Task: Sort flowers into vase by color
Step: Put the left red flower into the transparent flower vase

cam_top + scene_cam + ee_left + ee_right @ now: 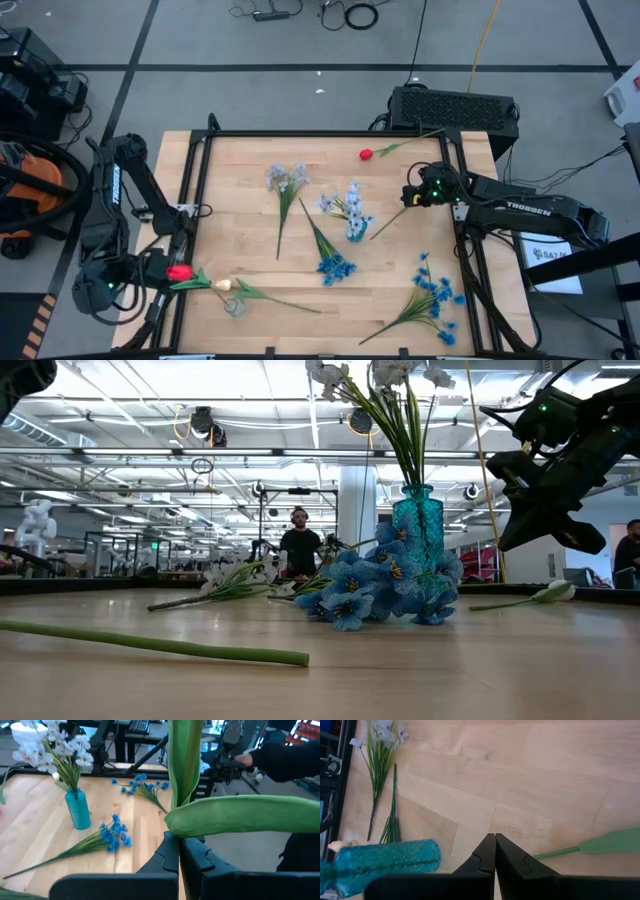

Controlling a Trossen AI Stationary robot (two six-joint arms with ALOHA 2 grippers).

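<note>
My left gripper (163, 272) is at the table's near left edge, shut on a red tulip (180, 272). Its green leaves fill part of the left wrist view (240, 815). My right gripper (495, 840) is shut and empty, above the table just right of the teal vase (355, 228). The vase holds pale white-blue flowers (380, 380). A green stem with a leaf (610, 842) lies on the table below my right gripper. A second red tulip (366, 154) lies at the far edge. A cream tulip (226, 286), a pale grey-blue spray (287, 180) and two bright blue sprays (335, 265) (435, 290) lie flat. My left gripper pinches the red tulip between its two fingers where the leaves leave the stem (172, 827), close behind the red head (182, 272). The fingers come about level from the table's left side. One leaf (185, 760) stands up, and another runs sideways across the fingertips.
A black metal frame (195, 170) borders the table. A small clear glass object (236, 306) lies by the cream tulip. A long stem (150, 645) lies in the low view's foreground. A black box (455, 105) stands behind the far edge. A person (300, 545) stands in the room beyond.
</note>
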